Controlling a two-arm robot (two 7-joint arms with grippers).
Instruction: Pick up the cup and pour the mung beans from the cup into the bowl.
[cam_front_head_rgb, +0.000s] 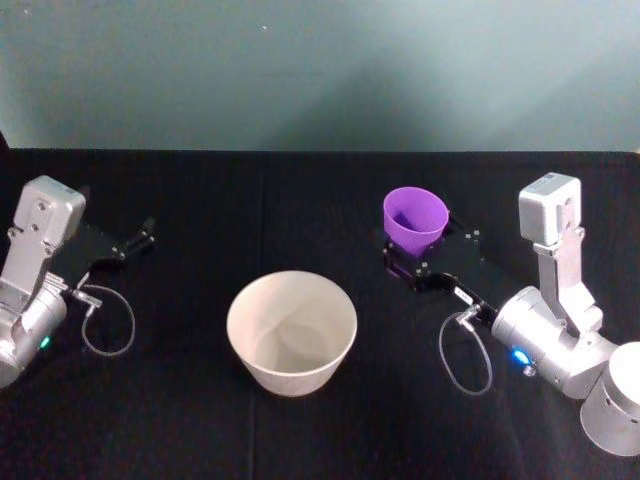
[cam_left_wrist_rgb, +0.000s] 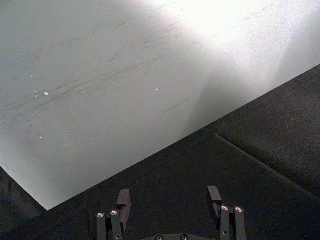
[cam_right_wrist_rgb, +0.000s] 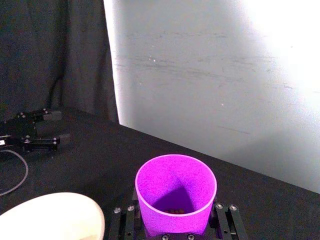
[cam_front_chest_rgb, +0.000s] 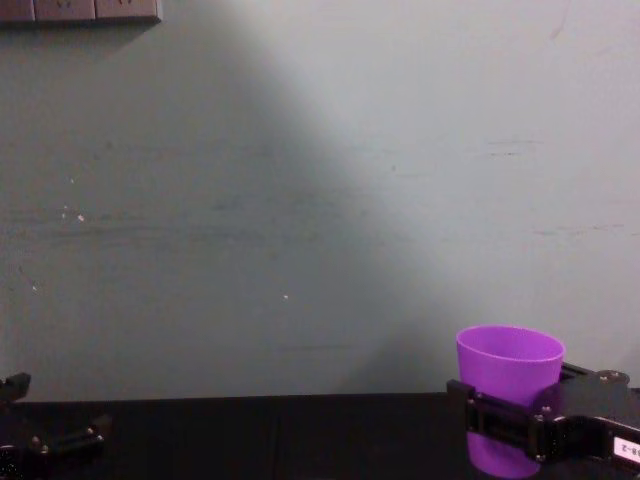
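Observation:
The purple cup (cam_front_head_rgb: 415, 218) is held upright in the air above the black table, right of its middle, and my right gripper (cam_front_head_rgb: 427, 247) is shut on its lower half. In the right wrist view the cup (cam_right_wrist_rgb: 175, 192) sits between the two fingers, with a few small mung beans (cam_right_wrist_rgb: 175, 211) dimly visible at its bottom. From the chest, the cup (cam_front_chest_rgb: 508, 385) is at the lower right with the black fingers across its base. The white bowl (cam_front_head_rgb: 292, 330) sits at the table's middle front, left of the cup. My left gripper (cam_front_head_rgb: 135, 240) rests open at the far left with nothing in it.
A black cloth covers the table (cam_front_head_rgb: 300, 200), which ends at a pale wall (cam_front_head_rgb: 320, 70) close behind. Loose cable loops hang by each wrist (cam_front_head_rgb: 465, 350). The bowl's rim (cam_right_wrist_rgb: 50, 215) lies just beside the cup in the right wrist view.

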